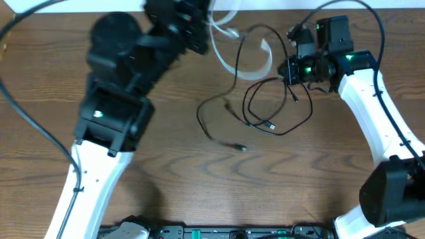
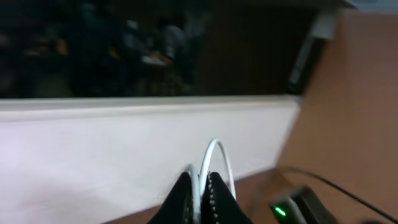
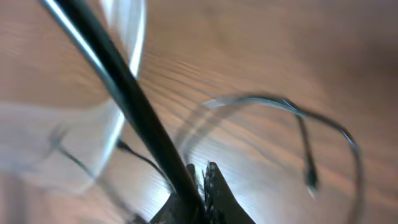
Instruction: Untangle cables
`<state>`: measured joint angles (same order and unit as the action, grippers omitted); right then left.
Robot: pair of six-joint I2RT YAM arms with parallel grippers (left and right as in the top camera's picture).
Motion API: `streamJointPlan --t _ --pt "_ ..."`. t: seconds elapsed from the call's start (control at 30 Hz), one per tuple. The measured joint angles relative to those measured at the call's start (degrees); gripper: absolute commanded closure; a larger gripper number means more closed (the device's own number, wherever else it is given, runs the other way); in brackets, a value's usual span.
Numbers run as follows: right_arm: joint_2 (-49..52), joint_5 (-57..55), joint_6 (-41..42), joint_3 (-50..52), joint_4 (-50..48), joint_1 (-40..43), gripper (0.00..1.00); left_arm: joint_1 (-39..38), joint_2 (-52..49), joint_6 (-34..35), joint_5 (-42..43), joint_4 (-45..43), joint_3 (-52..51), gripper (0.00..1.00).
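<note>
Three cables on the brown worktop [image 1: 166, 166] here, one white and two black, and they're still crossing each other up near the far edge. The left gripper [image 2: 200, 198] is shut on the white cable [image 2: 214, 143]. In its wrist view the two dark fingers are pressed together, with a little white arc poking up out of them. From overhead that arm reaches in from the left toward the back of the worktop, and the white cable swoops down from it in a wide curl toward the middle.

The right gripper [image 3: 202, 186] is clamped on a black cable [image 3: 124, 93], which runs up and to the left as a thick dark line right in front of its camera. It's blurry, but the cable clearly goes in between the fingertips. From above, that gripper sits just right of the white curl. The black cables spill out below it in a few loose overlapping loops. One small plug lies inside the loops, and another sits on a longer strand that trails toward the centre of the worktop. At least one black strand passes over the white curl
</note>
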<state>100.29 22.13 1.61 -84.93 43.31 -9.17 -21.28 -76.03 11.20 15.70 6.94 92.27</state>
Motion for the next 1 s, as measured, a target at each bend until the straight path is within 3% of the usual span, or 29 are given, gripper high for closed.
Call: streamJointPlan --t 0.23,0.27,0.3,0.33,0.4,0.43,0.53,0.77,1.0 --pt "4.63 -8.94 2.12 0.09 3.13 0.83 0.98 4.94 0.5 1.46 -0.13 -0.13 0.0 0.93" --pt "5.14 -9.38 2.21 0.09 3.37 1.07 0.91 5.33 0.5 1.49 -0.13 -0.13 0.0 0.93" --pt "5.57 -9.84 2.32 0.2 3.58 1.22 0.78 5.6 0.5 1.55 -0.13 0.04 0.0 0.93" --pt "5.73 -9.66 2.47 0.35 3.3 1.51 0.44 5.84 0.5 1.7 -0.11 0.2 0.0 0.93" --pt "5.64 -5.9 0.48 0.35 1.53 1.86 0.08 5.86 0.5 1.97 0.11 1.01 0.0 0.93" --pt "5.6 -3.56 -1.01 0.35 0.85 1.92 0.01 5.86 0.52 2.08 0.74 1.68 0.0 0.92" --pt "4.0 7.28 -5.6 -0.15 -0.9 1.88 0.01 5.86 0.5 2.12 4.02 4.15 0.02 0.93" --pt "-5.95 23.63 -7.69 -3.26 -7.56 1.86 0.01 5.86 -1.46 2.14 14.1 13.7 0.07 0.93" --pt "-8.83 40.83 -8.2 -3.91 -12.63 1.86 0.01 5.86 -6.08 2.32 30.45 14.14 0.07 0.93"
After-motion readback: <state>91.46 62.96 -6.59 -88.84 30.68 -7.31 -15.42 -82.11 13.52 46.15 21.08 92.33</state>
